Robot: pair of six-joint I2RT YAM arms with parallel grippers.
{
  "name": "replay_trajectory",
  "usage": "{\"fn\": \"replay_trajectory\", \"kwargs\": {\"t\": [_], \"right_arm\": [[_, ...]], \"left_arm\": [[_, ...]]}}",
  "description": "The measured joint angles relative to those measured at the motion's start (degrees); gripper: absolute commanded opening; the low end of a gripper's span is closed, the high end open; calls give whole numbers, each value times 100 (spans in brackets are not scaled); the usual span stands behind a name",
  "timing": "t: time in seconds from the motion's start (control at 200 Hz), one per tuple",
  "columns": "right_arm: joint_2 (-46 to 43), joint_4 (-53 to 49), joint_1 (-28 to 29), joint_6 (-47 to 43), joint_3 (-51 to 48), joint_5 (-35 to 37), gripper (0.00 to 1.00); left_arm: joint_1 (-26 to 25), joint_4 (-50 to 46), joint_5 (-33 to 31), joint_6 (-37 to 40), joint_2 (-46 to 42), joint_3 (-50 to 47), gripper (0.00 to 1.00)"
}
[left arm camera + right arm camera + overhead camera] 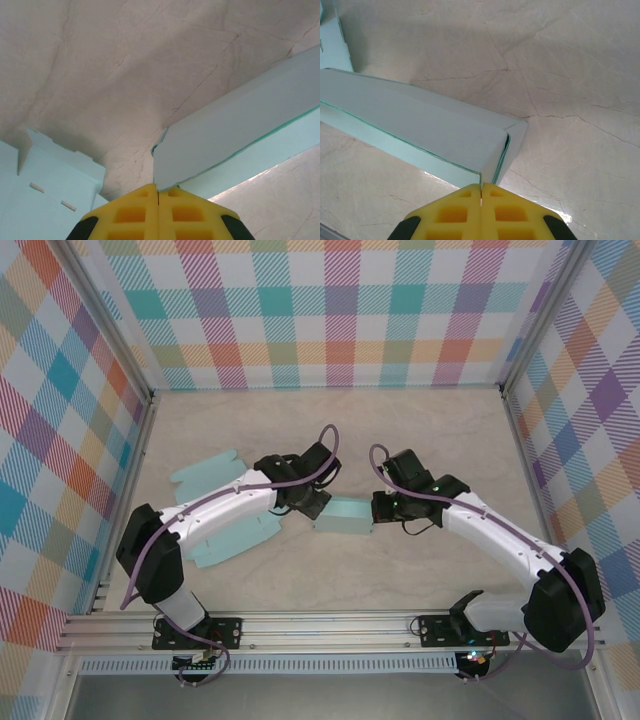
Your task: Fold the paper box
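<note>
The paper box [343,517] is a pale teal, partly folded shape lying at the middle of the table between both arms. My left gripper [315,508] is at its left end, and the yellow fingers [130,212] are shut on the lower corner of the box's panel [235,135]. At the box's right end, my right gripper [377,510] has its yellow fingers [510,212] shut on the thin edge of the box wall [420,125]. An end flap [512,145] stands slightly ajar beside that edge.
One flat teal box blank lies beneath the left arm, showing on both sides of it [235,540]. This blank with slots sits low left in the left wrist view [45,185]. Checked walls [330,310] enclose the marbled table [420,430].
</note>
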Motion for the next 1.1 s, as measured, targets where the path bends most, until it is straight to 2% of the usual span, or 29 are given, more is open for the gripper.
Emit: {"fn": "replay_trajectory", "kwargs": {"t": [0.3, 1.1], "right_arm": [[33, -39, 0, -4, 33, 22, 5], [31, -271, 122, -157, 76, 540, 7]], "left_arm": [[184, -225, 520, -656, 221, 337, 0], [245, -815, 1349, -1202, 315, 837, 0]]}}
